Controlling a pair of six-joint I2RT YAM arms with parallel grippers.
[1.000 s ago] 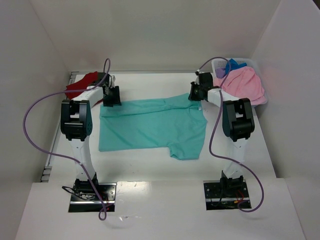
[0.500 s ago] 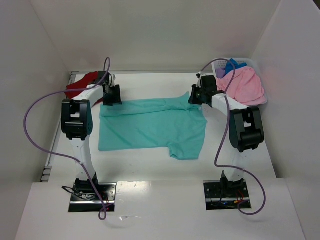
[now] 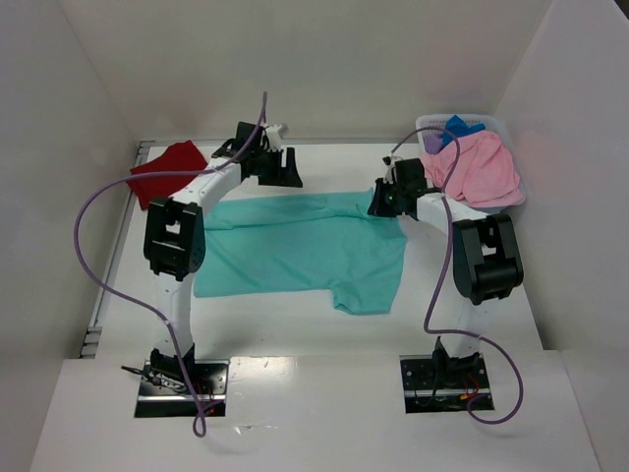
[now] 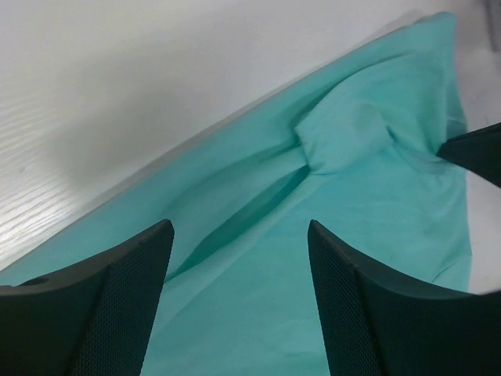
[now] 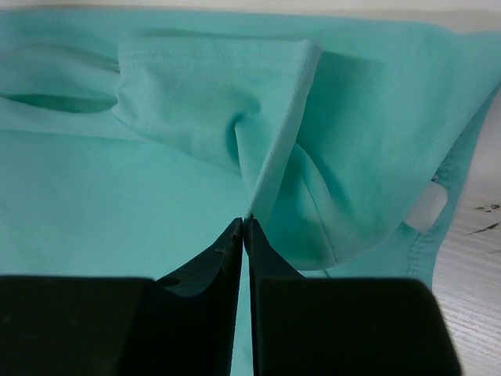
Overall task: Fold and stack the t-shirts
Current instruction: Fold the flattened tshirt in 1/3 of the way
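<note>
A dark red t-shirt point(image 3: 169, 169) lies at the far left of the bench point(image 3: 265, 320). The left jaws hang spread above the far edge of the teal t-shirt point(image 3: 305, 251), which lies flat mid-bench. The right jaws pinch a raised fold at its far right corner.

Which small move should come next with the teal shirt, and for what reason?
Probably lower the left claw onto the far edge of the teal t-shirt and close it. This claw is open above the cloth and holds nothing, while the right claw is shut on a raised fold of it. Then both ends would be held for folding.
</note>
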